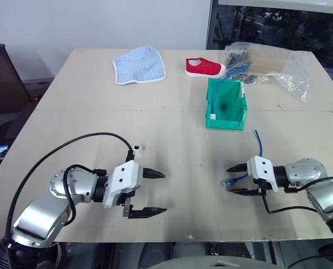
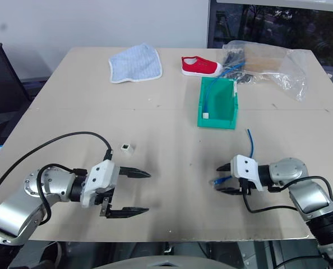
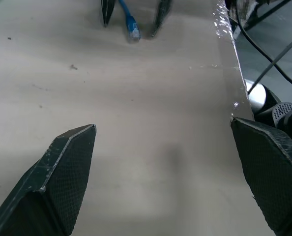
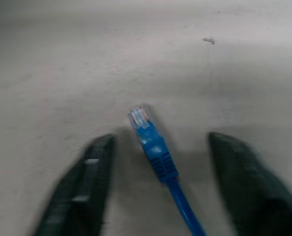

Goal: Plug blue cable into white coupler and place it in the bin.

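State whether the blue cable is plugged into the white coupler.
Unplugged: the blue cable shows a bare plug, and the white coupler sits apart on the table.

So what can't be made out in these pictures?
- Right gripper: its fingers flank the blue cable plug; the blurred right wrist view leaves contact unclear.
- White coupler: too small to read its socket.
- Plastic bag: contents unclear through crinkles.
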Controlling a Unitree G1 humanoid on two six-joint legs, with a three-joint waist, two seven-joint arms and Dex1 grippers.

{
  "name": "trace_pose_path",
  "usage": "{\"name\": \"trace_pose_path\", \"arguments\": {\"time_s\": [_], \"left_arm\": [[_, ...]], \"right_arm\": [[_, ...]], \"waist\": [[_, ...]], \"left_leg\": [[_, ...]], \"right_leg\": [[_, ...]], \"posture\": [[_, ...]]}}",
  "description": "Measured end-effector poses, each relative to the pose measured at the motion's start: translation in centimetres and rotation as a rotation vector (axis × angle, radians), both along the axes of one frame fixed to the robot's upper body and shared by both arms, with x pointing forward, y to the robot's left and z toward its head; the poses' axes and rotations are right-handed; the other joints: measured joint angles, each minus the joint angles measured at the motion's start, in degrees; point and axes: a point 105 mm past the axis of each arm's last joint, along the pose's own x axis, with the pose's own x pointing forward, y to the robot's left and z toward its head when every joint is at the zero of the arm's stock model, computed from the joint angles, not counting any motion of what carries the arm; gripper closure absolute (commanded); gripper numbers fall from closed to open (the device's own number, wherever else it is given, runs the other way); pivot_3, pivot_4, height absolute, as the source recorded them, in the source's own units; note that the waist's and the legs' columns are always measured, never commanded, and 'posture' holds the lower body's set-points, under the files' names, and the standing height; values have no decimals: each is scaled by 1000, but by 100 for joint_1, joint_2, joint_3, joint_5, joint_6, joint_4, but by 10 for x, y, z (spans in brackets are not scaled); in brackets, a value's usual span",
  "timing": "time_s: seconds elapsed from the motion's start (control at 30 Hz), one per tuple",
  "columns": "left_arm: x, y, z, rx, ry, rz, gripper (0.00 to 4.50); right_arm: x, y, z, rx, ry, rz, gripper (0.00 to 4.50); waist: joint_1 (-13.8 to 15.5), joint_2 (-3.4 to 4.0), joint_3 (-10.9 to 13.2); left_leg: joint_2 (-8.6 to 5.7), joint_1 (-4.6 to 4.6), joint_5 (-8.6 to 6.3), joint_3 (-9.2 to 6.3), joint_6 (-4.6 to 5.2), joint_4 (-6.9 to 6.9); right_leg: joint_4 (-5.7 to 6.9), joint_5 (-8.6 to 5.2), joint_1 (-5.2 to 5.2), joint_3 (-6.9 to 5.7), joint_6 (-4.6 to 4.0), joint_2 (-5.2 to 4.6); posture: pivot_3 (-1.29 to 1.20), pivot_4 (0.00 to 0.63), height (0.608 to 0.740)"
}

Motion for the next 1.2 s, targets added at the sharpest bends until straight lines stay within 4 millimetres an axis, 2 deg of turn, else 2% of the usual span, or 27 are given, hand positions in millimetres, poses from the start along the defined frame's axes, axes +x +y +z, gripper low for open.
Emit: {"name": "trace_pose_path", "arguments": {"time_s": [0.03, 0.1, 0.3, 0.57, 0.7, 0.83, 0.9, 0.93, 0.97, 1.07, 1.2], "left_arm": [[1, 0, 1, 1, -7, 0, 0], [3, -2, 4, 2, -24, -1, 0], [11, -8, 11, -31, -63, 36, 0], [37, -25, 26, -110, -129, 111, 0], [55, -33, 18, -85, -134, 125, 0], [77, -41, 11, -53, -123, 138, 0], [87, -53, 10, -18, -122, 80, 0], [89, -55, 9, -8, -122, 69, 0], [98, -62, 6, 27, -126, 27, 0], [114, -65, -3, 101, -130, -11, 0], [125, -79, -11, 138, -143, -84, 0]], "right_arm": [[1, 0, 0, -1, 0, 3, 3436], [2, 3, 1, 1, 0, 14, 4351], [15, 14, 3, 47, 18, 0, 4445], [64, 43, 18, 131, 36, -68, 4445], [72, 58, 17, 128, 35, -38, 2883], [74, 57, 16, 137, 29, -57, 880], [72, 47, 31, 232, 2, -134, 95], [70, 43, 34, 254, -2, -154, 95], [59, 26, 41, 331, -11, -235, 95], [33, 4, 42, 395, -8, -337, 95], [4, -1, 32, 482, 45, -439, 95]], "waist": [[0, -1, 1], [-2, 0, 2], [-12, -5, 10], [-7, -12, 16], [1, -13, 17], [8, -15, 19], [13, -16, 18], [31, -15, 18], [98, -15, 18], [109, -19, 18], [37, -19, 19]], "left_leg": [[0, 0, 0, -1, 0, 1], [0, 1, 0, 0, 0, 3], [0, 7, 0, 1, -1, 11], [-6, 12, 1, 0, -2, 17], [-7, 5, 2, -2, -2, 18], [-9, -9, 2, -2, -2, 22], [-9, -60, 4, -5, -4, 43], [-9, -68, 4, -6, -5, 46], [-17, -81, 4, -3, -6, 51], [-13, -85, 3, 1, -4, 62], [-9, -80, 2, -8, -2, 65]], "right_leg": [[0, 0, 0, -1, 0, 2], [2, 0, 1, 0, 0, 5], [17, 2, 1, 4, 0, 9], [49, 2, -2, 5, -1, 10], [63, 2, -16, 3, -1, 10], [70, 2, -28, 1, 1, 10], [81, 4, -67, -4, 3, 10], [82, 5, -71, -4, 6, 9], [81, 1, -72, -7, 14, 9], [81, -1, -73, 0, 18, 22], [95, -1, -72, 3, 17, 33]], "posture": [[0, 150, 740], [0, 150, 740], [0, 150, 740], [0, 150, 740], [0, 150, 740], [0, 150, 740], [0, 150, 740], [0, 150, 740], [0, 150, 740], [0, 150, 740], [0, 150, 740]]}}
